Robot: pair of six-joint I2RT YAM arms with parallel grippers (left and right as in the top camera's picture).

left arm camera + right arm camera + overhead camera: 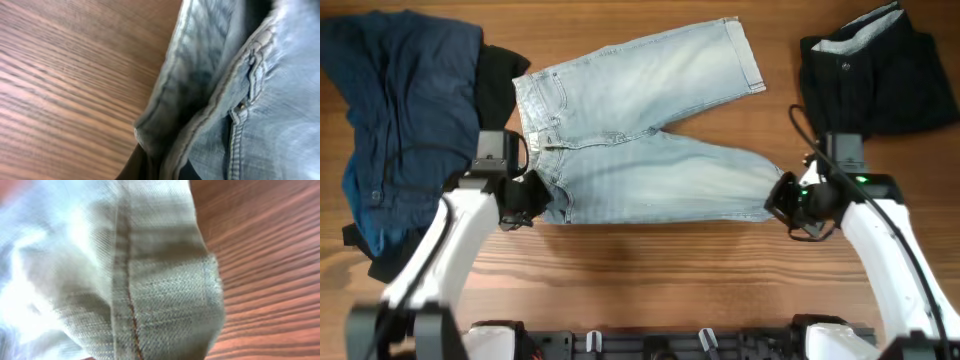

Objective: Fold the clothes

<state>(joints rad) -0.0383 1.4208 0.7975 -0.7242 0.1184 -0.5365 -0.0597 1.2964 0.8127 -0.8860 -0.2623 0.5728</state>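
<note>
Overhead: the denim shorts are in the middle of the bench, their near side lifted by both grippers, waistband to the left and legs to the right. The left jaws are closed on the near waistband corner. The right jaws are closed on the near leg's cuffed hem. A navy garment is heaped far left beside a black garment, and a folded black garment sits far right.

Left wrist: the waistband edge is pinched at a dark finger, with wood alongside.

Right wrist: the cuffed hem bunches against the lens and hides the fingers.

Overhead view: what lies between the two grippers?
The pale denim shorts: their near leg spans from left gripper at the waistband to right gripper at the cuff, seen overhead.
</note>
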